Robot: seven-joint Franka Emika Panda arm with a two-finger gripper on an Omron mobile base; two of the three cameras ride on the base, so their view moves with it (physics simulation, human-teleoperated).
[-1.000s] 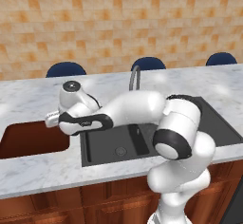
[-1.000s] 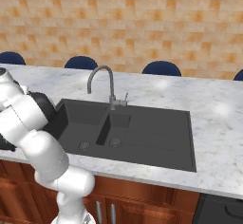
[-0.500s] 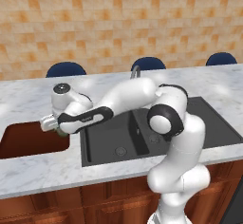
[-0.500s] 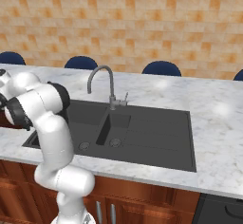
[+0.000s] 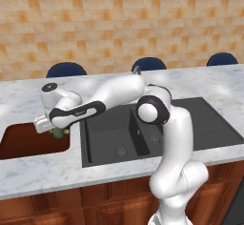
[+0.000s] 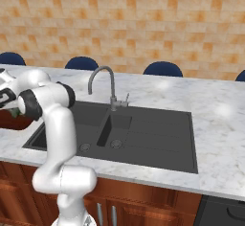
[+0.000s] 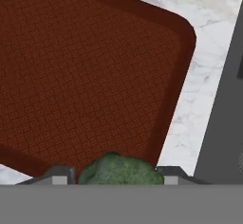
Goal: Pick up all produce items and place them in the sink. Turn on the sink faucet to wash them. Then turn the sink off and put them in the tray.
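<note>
A small green lumpy produce item (image 7: pixel 118 170) sits between my two fingertips (image 7: pixel 59 175), so my gripper (image 7: pixel 115 179) is shut on it. In the left base view the gripper (image 5: pixel 49 126) hangs over the right end of the reddish-brown tray (image 5: pixel 24 144), with the produce item (image 5: pixel 58 132) under the hand. Seen from the hand, the tray (image 7: pixel 85 76) lies below, its rounded corner at the upper right. The dark double-basin sink (image 5: pixel 190 119) lies to the right of the tray. The grey gooseneck sink faucet (image 6: pixel 102 76) stands behind the sink (image 6: pixel 153 134), with no water running.
A strip of marble counter (image 7: pixel 190 118) separates the tray from the sink edge. My arm reaches leftward across the wide basin. Blue chair backs (image 5: pixel 66 69) show behind the counter, below an orange tiled wall.
The hand has drifted a little left and lower over the tray's end, still holding the produce item. The arm's elbow has swung up and back.
</note>
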